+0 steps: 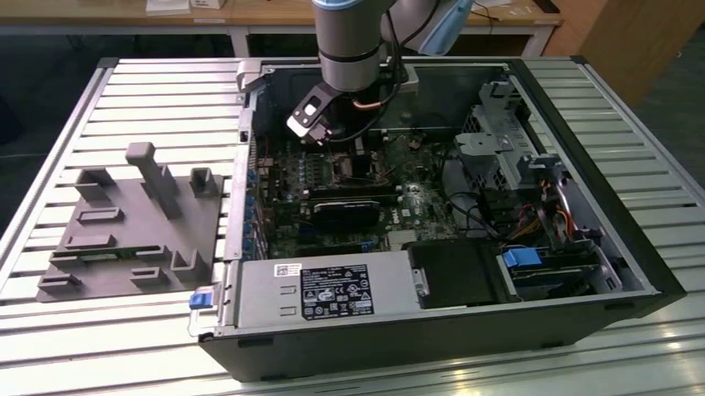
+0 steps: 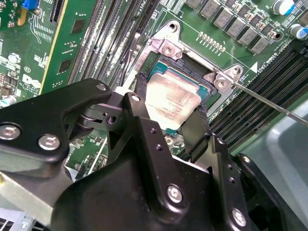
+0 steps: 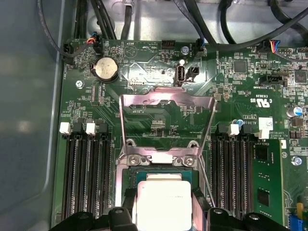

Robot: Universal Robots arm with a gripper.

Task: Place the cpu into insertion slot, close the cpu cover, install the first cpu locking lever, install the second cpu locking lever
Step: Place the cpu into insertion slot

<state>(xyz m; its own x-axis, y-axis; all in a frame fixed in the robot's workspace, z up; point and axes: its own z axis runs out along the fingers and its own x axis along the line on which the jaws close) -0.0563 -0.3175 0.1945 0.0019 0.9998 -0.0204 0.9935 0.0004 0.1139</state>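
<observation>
The gripper [image 2: 173,100] clasped the cpu [image 2: 175,95] at the slot [image 2: 185,71], upper centre of the exterior view; the cover [image 3: 139,98] stood open.

A slatted metal bench [image 1: 661,165] carries an open computer case [image 1: 650,280] lying on its side. A grey moulded holder [image 1: 121,239] sits near the bench edge on the exterior view's left, just beside the case. A power supply box [image 1: 330,290] runs along the case's near wall, with a blue clip [image 1: 201,299] at its corner. In the first wrist view, a coin battery [image 3: 105,68] sits on the green board [image 3: 82,106], above long black memory slots [image 3: 86,178].
</observation>
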